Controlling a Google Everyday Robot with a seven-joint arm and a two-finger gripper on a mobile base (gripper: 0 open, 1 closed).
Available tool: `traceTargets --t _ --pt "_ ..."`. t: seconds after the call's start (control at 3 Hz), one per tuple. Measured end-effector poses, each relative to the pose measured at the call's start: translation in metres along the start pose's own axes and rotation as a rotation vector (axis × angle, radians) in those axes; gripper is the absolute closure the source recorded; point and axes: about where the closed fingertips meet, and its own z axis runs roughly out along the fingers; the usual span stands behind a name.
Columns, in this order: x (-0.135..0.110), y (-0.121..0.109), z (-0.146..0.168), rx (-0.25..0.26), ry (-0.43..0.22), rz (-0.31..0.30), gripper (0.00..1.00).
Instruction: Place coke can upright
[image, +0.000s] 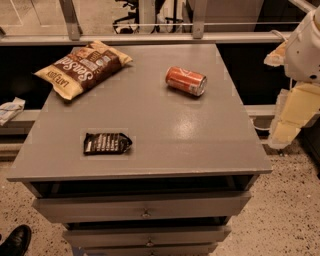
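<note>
The coke can (186, 80) is red-orange with silver rims and lies on its side on the grey table top (165, 125), towards the back right. My gripper (286, 131), pale yellow under the white arm, hangs beyond the table's right edge. It is well to the right of the can, apart from it, and holds nothing that I can see.
A brown-and-tan chip bag (84, 67) lies at the back left of the table. A small black snack packet (106, 143) lies near the front left. Drawers (145, 206) sit below the top. A black shoe (16, 241) shows at the bottom left on the floor.
</note>
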Motion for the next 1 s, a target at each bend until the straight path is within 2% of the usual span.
traceTargets --t 0.67,1.0 --pt "-0.002 -0.003 -0.001 0.005 -0.012 0.002 0.0" --pt "-0.025 -0.039 0.03 0.033 -0.072 0.008 0.0"
